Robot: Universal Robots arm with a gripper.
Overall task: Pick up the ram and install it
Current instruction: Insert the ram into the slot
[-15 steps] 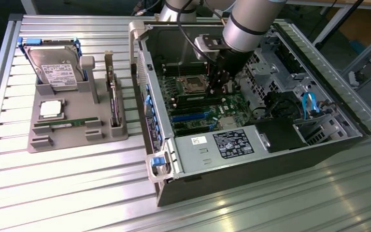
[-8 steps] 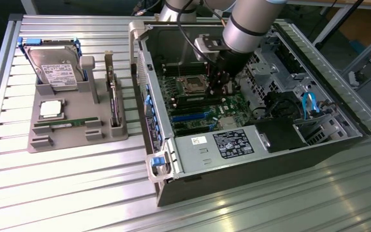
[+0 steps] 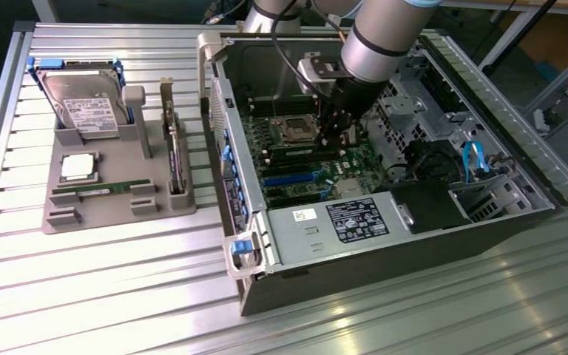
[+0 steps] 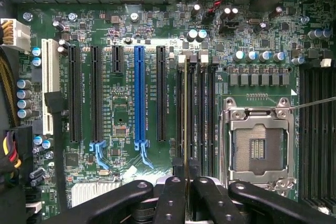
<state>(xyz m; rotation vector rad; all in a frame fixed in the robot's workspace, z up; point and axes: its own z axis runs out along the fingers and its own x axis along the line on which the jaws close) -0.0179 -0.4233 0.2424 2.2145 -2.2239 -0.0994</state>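
Observation:
In the wrist view the ram appears edge-on as a thin pale strip. It stands in line with the memory slots beside the open processor socket. My gripper is shut on its upper edge, with a black finger on each side. I cannot tell whether the stick is seated in a slot or just above it. In the exterior view the gripper reaches down into the open computer case, close over the motherboard next to the socket.
On the exterior view's left, a grey holder tray carries a hard drive, a silver processor, another green stick and a dark expansion card. Case walls, cables and a drive cage surround the gripper.

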